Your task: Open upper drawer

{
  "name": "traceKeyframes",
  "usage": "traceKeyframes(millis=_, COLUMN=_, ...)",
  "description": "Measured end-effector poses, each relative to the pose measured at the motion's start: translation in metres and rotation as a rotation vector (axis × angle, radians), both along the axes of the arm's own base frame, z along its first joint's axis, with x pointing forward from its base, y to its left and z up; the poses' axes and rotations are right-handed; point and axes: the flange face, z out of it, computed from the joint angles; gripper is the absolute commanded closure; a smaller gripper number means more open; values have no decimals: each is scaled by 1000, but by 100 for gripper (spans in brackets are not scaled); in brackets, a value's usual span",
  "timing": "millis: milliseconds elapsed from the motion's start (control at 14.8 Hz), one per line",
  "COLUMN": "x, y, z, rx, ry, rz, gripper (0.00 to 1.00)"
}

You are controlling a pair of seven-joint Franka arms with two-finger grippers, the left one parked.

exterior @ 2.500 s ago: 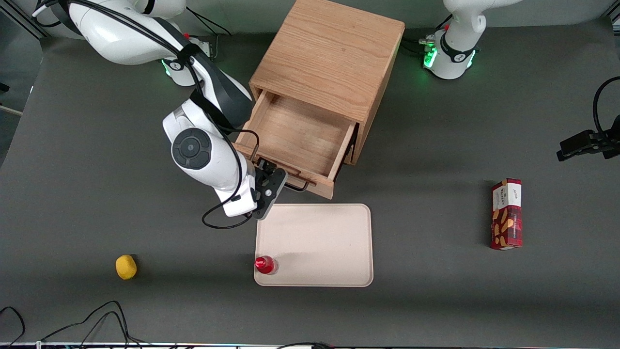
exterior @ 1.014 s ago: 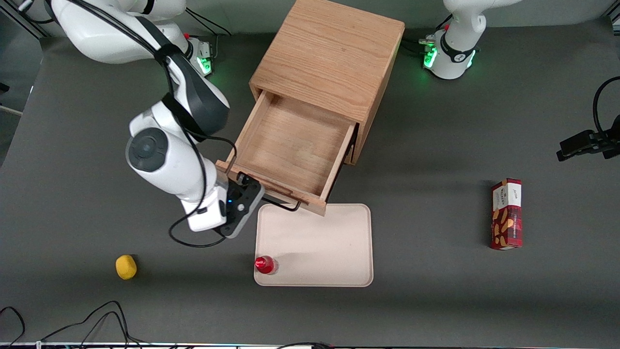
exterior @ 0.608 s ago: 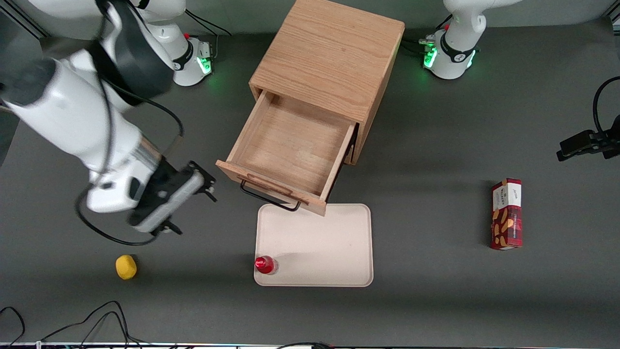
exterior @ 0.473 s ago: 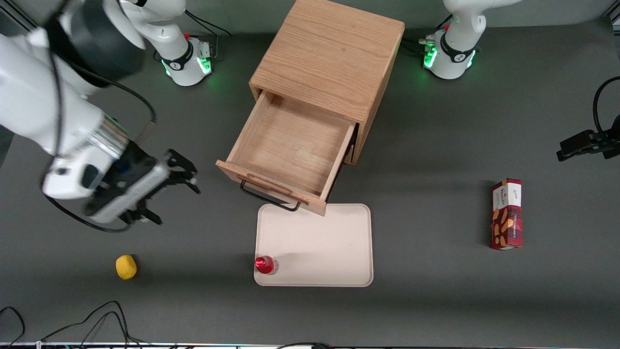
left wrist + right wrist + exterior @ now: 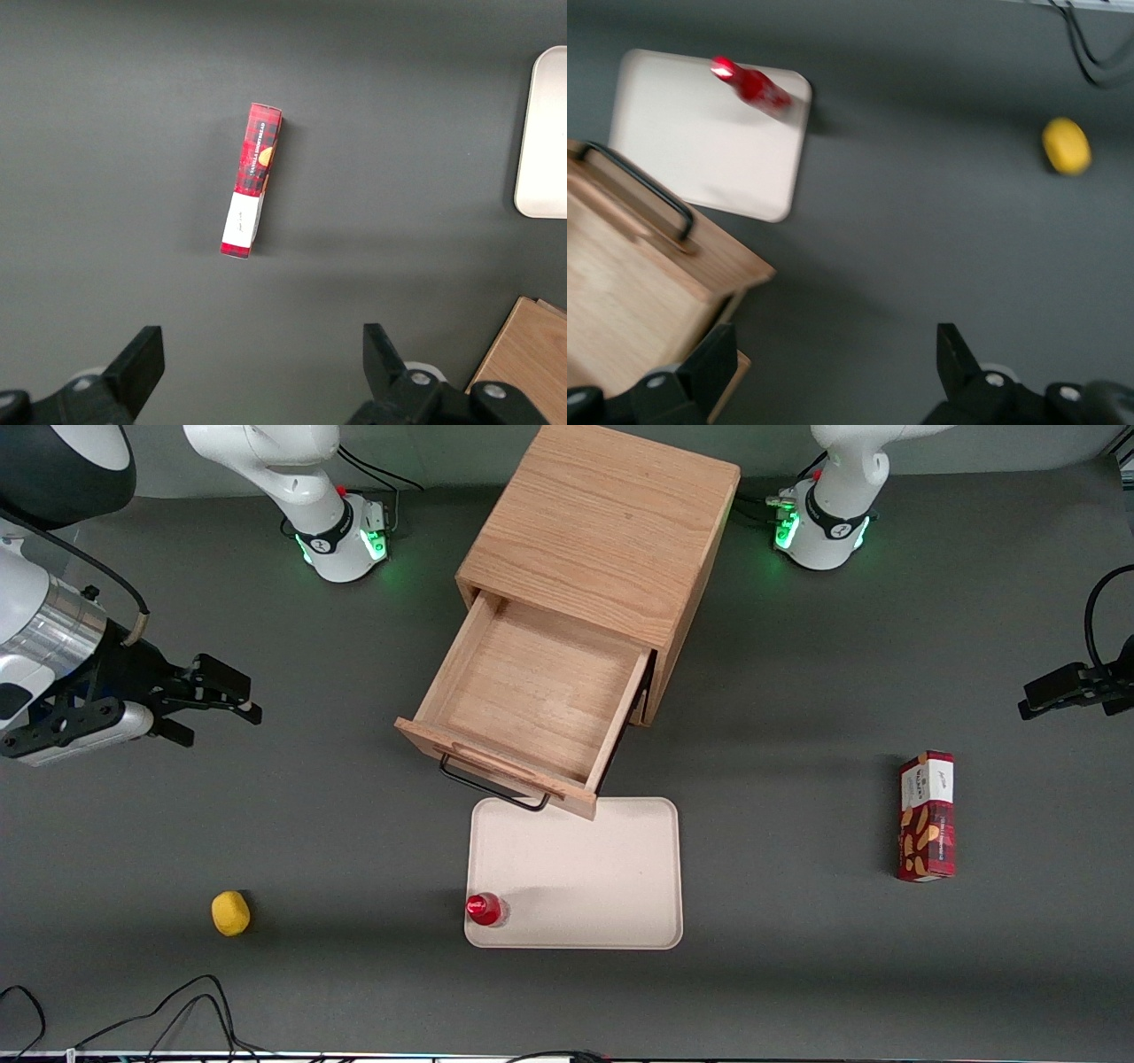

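One tool [image 5: 217, 701], its fingers apart and holding nothing, hangs above the bare surface [image 5: 337, 850] toward the working arm's end. Farther along, the upper drawer [image 5: 532, 691] stands pulled out of the cabinet [image 5: 602, 522], its black handle [image 5: 492, 784] overhanging the tray [image 5: 585, 886].

Light-oak upper drawer [image 5: 532, 691], black gripper [image 5: 217, 701]
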Motion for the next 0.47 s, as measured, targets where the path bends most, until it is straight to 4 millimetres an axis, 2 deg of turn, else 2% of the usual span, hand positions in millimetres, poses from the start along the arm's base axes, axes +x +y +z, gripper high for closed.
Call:
traceKeyframes(millis=270, x=-43, y=-6, z=-6, rx=-93, ry=61, rz=-147, gripper=0)
traceKeyframes(millis=473, x=-56, y=-20, z=-8, rx=-107, ry=68, rz=-180, gripper=0)
